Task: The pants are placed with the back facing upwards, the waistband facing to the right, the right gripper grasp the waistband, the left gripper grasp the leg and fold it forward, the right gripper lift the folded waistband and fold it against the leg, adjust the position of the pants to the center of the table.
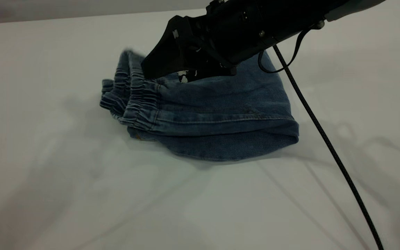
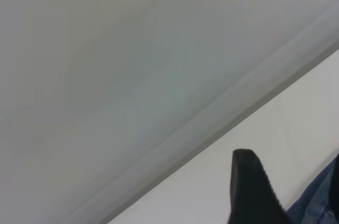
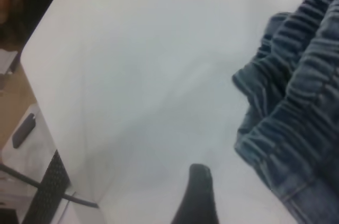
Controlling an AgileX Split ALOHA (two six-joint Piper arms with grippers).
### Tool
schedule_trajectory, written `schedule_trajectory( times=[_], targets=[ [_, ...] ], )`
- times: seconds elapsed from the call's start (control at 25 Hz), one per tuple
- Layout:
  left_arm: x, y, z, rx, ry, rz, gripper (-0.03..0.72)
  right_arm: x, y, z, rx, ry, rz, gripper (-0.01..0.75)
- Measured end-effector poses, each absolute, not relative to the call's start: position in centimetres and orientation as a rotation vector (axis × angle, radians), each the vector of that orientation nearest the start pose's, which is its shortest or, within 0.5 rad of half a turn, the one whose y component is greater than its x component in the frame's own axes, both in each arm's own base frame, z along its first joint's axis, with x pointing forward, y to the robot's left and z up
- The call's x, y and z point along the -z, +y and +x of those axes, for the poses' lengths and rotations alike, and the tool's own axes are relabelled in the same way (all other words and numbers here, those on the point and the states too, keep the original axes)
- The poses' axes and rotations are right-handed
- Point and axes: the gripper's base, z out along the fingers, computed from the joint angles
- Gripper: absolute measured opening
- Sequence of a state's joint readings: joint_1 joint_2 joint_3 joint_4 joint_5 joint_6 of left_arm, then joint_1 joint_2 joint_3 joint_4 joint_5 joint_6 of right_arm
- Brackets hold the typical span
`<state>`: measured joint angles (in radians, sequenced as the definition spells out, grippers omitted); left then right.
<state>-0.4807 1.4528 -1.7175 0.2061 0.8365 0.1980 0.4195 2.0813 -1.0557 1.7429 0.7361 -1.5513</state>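
The folded pants (image 1: 200,114) are overhung by the right gripper (image 1: 186,71); its fingers are open; snagging could undo the fold.

Text on pants (image 1: 217,107): none legible; print hidden
Text on right gripper (image 1: 186,66): none legible; only whitish scuffs
Bench (image 1: 64,180): no markings

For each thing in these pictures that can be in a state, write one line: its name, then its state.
pants: folded into a compact stack, flat on the table, elastic waistband at the exterior view's left.
right gripper: above the pants' far part, fingers wide apart, holding nothing.
left gripper: high above the table, one finger in view.
table: bears the pants.
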Motion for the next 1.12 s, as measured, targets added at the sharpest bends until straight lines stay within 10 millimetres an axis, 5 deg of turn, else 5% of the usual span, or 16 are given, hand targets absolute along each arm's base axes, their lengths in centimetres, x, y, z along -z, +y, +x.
schedule_trajectory(
  times=[0.28,0.56,0.84,1.12],
  targets=[
    [-47.3,-13.5,28.3,-0.023,1.919,0.719,0.342,-12.0,20.5,32.8,-1.041,2.476,-0.5,0.516],
    [-47.2,-13.5,28.2,-0.013,1.934,0.721,0.342,-15.7,23.6,33.1,-0.776,2.42,-0.673,0.513],
    [-47.0,-13.4,28.1,-0.02,1.961,0.732,0.342,-16.1,26.4,33.6,-0.588,2.486,-0.83,0.513],
    [-46.9,-13.4,28.1,-0.022,1.969,0.735,0.342,-15.5,25.5,35.7,-0.18,2.724,-0.732,0.513]
  ],
)
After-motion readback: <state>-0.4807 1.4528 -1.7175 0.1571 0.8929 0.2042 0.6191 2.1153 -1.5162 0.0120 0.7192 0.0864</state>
